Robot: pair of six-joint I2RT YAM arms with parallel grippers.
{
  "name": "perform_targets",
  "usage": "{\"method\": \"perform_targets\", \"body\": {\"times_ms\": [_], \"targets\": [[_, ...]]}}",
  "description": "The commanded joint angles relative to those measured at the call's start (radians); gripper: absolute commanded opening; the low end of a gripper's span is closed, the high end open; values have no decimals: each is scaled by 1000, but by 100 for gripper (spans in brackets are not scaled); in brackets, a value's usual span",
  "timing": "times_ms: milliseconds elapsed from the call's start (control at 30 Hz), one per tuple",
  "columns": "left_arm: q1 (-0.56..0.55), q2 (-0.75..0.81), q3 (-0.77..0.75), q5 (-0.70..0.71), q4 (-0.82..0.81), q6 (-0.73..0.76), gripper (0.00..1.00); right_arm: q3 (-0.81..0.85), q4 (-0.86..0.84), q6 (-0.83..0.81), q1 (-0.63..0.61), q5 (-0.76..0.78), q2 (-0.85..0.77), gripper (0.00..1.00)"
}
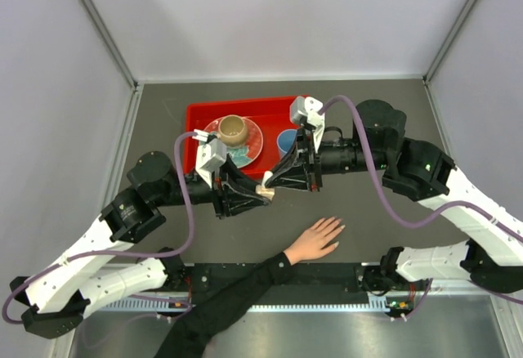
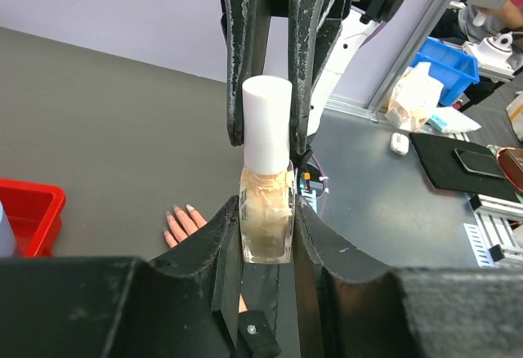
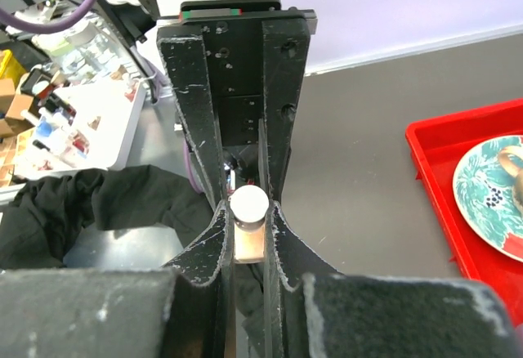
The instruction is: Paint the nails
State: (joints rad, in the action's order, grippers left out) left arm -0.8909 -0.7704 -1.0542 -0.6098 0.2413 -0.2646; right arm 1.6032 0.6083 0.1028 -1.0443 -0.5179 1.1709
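Note:
A small nail polish bottle [image 1: 264,193] with a pale glass body [image 2: 266,223] and a white cap [image 2: 267,121] is held in the air between both arms. My left gripper [image 1: 258,198] is shut on the bottle's body, as the left wrist view [image 2: 266,211] shows. My right gripper [image 1: 270,181] is shut on the white cap [image 3: 248,205], with the cap still seated on the bottle. A light-skinned hand [image 1: 315,239] with a black sleeve lies flat on the table below, fingers spread. Its nails [image 1: 337,228] are long and pale. The fingers also show in the left wrist view [image 2: 184,223].
A red tray [image 1: 196,117] stands behind the grippers with a patterned plate [image 1: 253,141], a brown cup [image 1: 232,130] and a blue cup [image 1: 286,140]. The black-sleeved arm [image 1: 221,305] crosses the near table edge between the arm bases.

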Motion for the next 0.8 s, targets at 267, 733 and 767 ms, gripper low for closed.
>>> {"method": "perform_targets", "body": {"times_ms": [267, 733, 767], "targets": [[0, -9, -35, 116, -8, 30, 0, 150, 157, 93, 3, 181, 44, 61], [0, -40, -38, 133, 35, 64, 0, 314, 373, 198, 3, 283, 157, 49], [0, -38, -38, 134, 35, 64, 0, 314, 380, 193, 1, 280, 161, 48]]}}
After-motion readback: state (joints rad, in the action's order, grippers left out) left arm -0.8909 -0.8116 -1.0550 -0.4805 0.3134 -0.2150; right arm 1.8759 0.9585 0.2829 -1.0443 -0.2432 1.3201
